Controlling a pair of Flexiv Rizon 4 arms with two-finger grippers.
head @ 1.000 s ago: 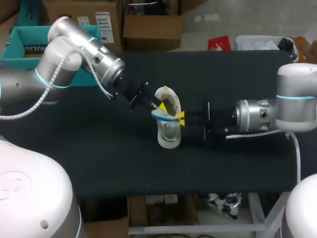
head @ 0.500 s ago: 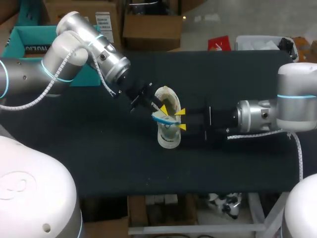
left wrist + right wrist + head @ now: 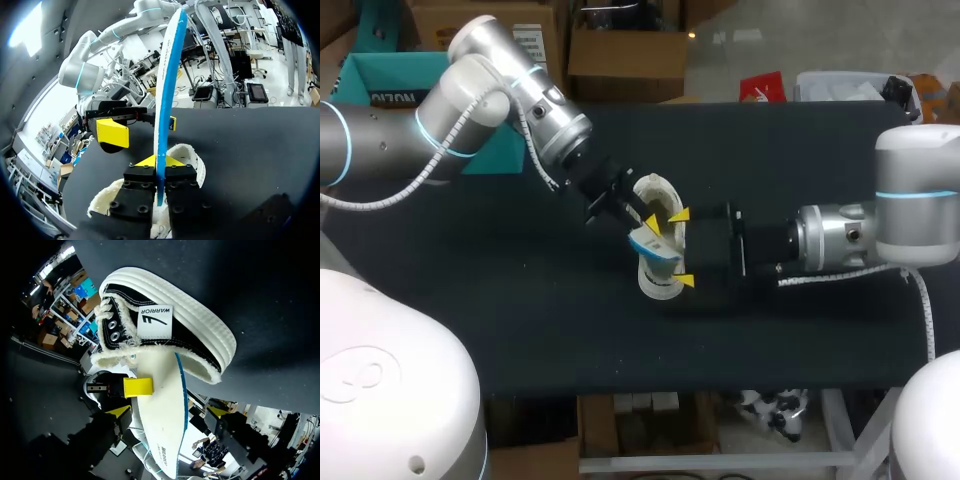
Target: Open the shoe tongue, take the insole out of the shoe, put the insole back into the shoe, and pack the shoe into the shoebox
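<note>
Holding insole (image 3: 646, 243) edge-up over shoe (image 3: 658, 283), on table (image 3: 800, 150), centre of head view: your left tool (image 3: 648, 222) is clamped on its lower end. Right tool (image 3: 682, 248) fingers apart beside shoe. Insole looks thin, light, floppy; keep end grip, expect bending when you feed it back.

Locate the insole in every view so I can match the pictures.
Head view: insole mid-table, above the shoe.
Left wrist view: insole edge-on, clamped in the left gripper, running out ahead of it.
Right wrist view: insole broadside, between the right gripper's open fingers.
Shared landmark: the shoe.
</note>
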